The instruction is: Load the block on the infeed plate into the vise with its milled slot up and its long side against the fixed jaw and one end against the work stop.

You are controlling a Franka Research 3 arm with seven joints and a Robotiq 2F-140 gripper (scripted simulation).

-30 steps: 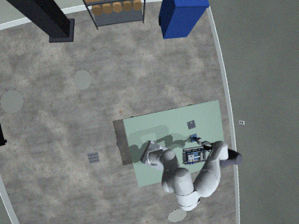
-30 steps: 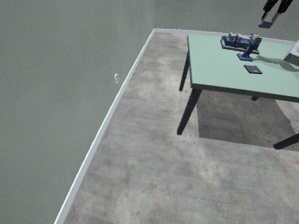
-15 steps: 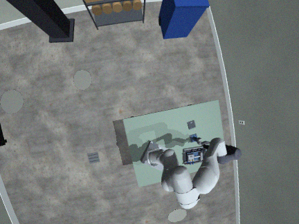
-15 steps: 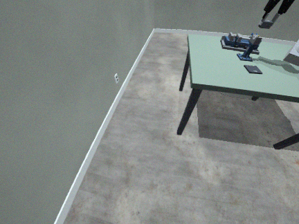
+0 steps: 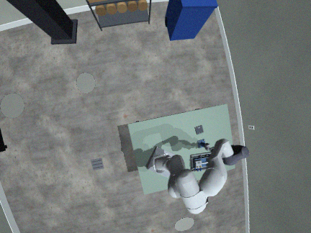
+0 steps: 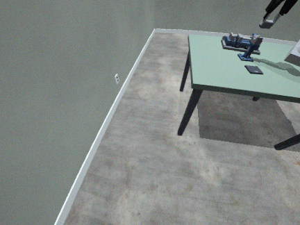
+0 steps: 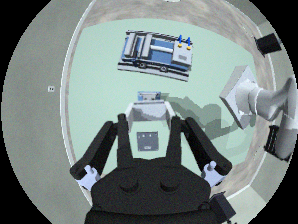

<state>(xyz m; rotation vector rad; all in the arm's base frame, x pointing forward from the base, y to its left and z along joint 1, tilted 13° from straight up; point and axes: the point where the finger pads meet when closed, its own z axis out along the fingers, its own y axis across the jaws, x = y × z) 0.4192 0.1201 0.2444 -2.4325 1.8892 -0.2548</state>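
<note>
My gripper [image 7: 149,108] is shut on the part [image 7: 147,141], a light grey block. In the exterior view the gripper [image 6: 271,19] holds the part [image 6: 267,23] high above the green table, over its far side. The blue and grey vise [image 7: 156,52] lies below and ahead of the fingers, jaws apart; it also shows in the side view [image 6: 237,42] and the overhead view [image 5: 200,161]. The blue V-block [image 6: 251,46] stands beside the vise. The dark infeed plate [image 6: 253,69] is bare.
The robot's base [image 7: 242,99] stands on the table at the right of the wrist view. The table edge [image 6: 243,91] runs along the near side. A blue cabinet [image 5: 188,16] and a rack [image 5: 122,12] stand far off on the floor.
</note>
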